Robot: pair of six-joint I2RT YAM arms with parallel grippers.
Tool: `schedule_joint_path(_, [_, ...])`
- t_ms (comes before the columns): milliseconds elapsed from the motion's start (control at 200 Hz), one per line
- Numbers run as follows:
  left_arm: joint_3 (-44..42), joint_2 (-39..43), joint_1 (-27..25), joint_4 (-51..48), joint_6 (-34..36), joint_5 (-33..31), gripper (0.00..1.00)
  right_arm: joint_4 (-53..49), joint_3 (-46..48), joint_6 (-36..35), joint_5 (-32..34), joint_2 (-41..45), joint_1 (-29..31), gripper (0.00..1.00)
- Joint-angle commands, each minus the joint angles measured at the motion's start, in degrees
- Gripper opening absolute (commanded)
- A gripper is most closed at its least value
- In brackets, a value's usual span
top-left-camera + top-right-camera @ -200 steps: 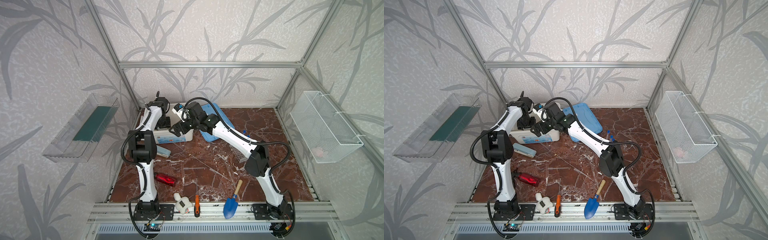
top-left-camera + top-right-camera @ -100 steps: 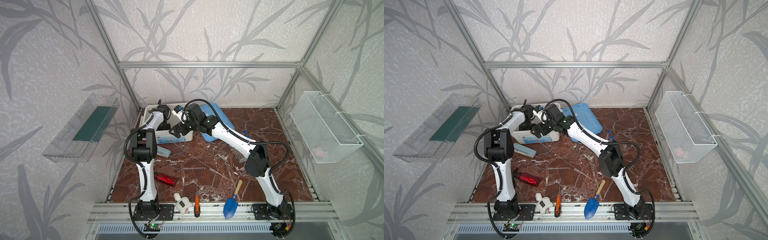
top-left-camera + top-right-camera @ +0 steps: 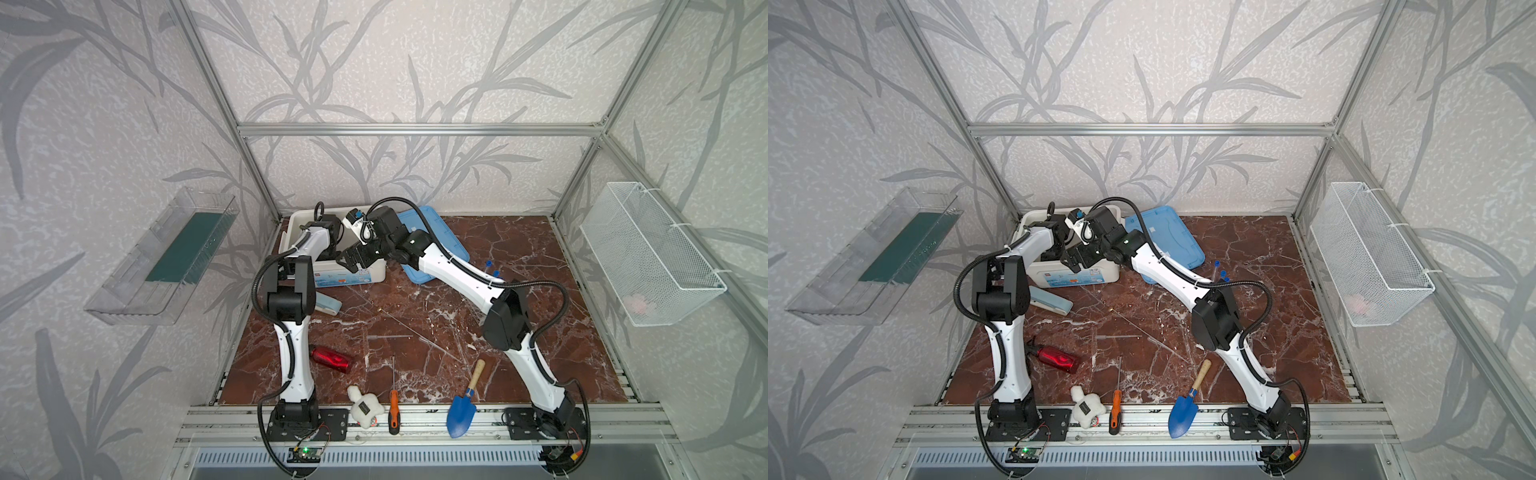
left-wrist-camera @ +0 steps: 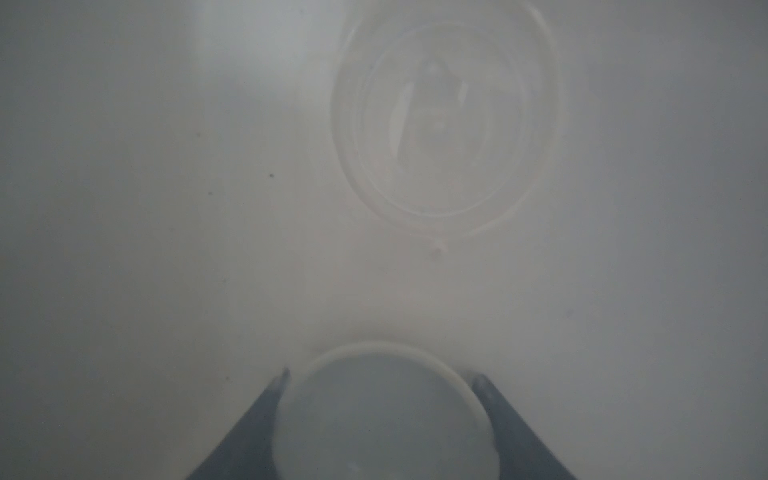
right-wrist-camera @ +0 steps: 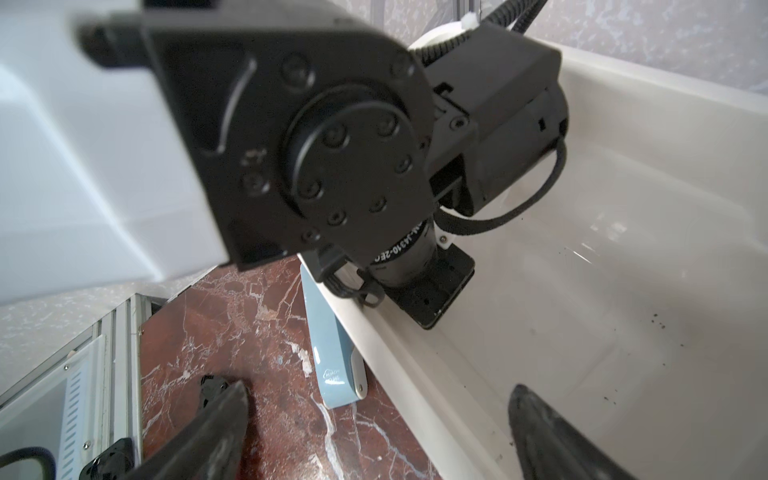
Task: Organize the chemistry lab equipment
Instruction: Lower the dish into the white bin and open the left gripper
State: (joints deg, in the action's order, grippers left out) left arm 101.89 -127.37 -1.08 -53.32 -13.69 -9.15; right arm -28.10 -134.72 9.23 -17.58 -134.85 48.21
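Down in the white bin (image 3: 374, 276) our left gripper (image 4: 380, 376) pinches the small white dish (image 4: 382, 415) near the beaker (image 4: 446, 124), right gripper (image 5: 380, 392) spread — next, we reckon, release.

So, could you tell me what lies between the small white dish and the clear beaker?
Nothing: the left wrist view shows only bare bin floor between the small white dish and the clear beaker.

Top views overhead, sharing whole table (image 3: 582, 353), wrist views close-up

Robot test cell: aluminium frame (image 3: 415, 129), wallpapered walls (image 3: 415, 62).
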Motion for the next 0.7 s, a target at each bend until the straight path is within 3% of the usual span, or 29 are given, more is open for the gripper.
schedule_joint_path(0, [-0.7, -0.5, -0.2, -1.0, -0.3, -1.1, 0.62, -3.5, -4.6, -0.5, 0.1, -2.0, -0.3, 0.96])
schedule_joint_path(695, [2.7, 7.0, -0.3, -2.9, -0.2, -2.2, 0.89, -6.1, -6.9, -1.1, 0.0, 0.4, -0.3, 0.96])
